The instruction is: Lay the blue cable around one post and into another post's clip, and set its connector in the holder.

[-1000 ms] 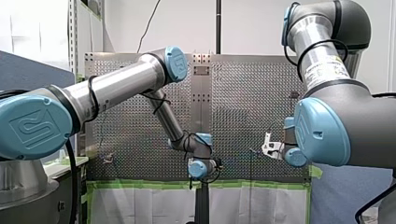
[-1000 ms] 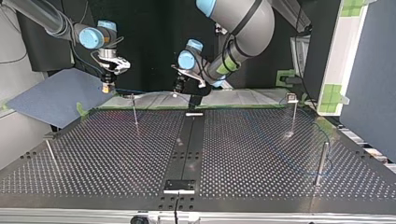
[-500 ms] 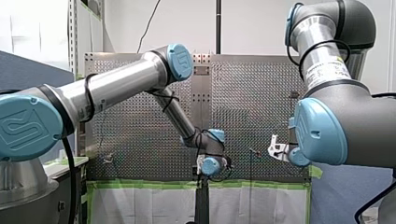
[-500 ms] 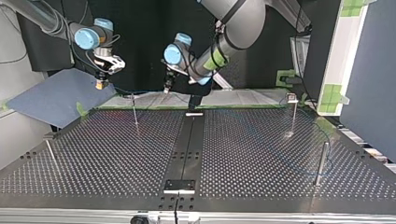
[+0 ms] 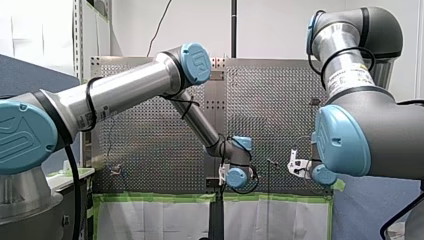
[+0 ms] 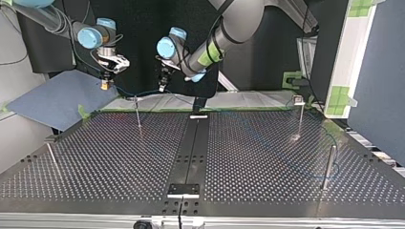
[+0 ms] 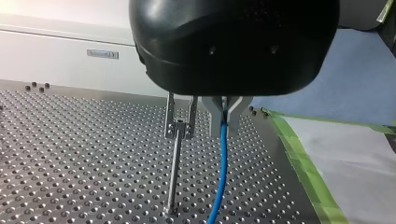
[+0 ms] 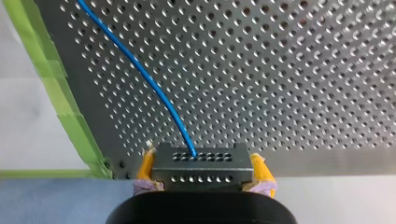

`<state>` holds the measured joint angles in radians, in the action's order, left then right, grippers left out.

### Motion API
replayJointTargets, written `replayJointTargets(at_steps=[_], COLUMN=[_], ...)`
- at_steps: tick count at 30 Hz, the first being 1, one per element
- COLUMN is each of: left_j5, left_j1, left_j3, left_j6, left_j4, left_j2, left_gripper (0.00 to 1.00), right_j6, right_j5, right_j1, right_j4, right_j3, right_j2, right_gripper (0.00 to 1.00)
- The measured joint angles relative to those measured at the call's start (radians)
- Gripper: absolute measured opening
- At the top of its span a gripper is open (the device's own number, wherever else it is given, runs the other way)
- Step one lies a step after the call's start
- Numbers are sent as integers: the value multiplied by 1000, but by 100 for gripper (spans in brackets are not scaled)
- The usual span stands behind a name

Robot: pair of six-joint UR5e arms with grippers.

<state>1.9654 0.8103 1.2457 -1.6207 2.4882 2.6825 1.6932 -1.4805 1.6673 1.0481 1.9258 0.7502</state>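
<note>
While left gripper (image 7: 224,122) nears post clip (image 7: 180,125), blue cable (image 7: 222,163) not clipped yet

Past second it slid toward the top view's left. Its fingers pinch the cable just beside the clip, so seating looks next. My right gripper (image 8: 201,169) clamps the connector (image 8: 201,164), long axis across the pads, cable exit facing away.

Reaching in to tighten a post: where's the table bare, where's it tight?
Bare: top view's left half, between thin post, leaning post and centre strip. Crowded: far edge by the thin post, where my left gripper holds the blue cable and my right gripper its connector.
</note>
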Motion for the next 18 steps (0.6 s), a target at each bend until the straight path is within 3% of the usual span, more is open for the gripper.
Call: replayJointTargets(at_steps=[8, 15, 18], left_j5=[2, 10, 16], left_j1=[-5, -2, -1], left_j3=[0, -4, -7], left_j6=[-2, -3, -4], left_j4=[0, 4, 8], left_j2=[0, -1, -1], left_gripper=[4, 4, 4], right_j6=[5, 8, 18], right_j5=[73, 96, 111], right_j1=[-18, -42, -58], right_j4=[43, 41, 38], right_j3=[-9, -21, -32], right_j2=[-28, -30, -31], right_gripper=[0, 0, 0])
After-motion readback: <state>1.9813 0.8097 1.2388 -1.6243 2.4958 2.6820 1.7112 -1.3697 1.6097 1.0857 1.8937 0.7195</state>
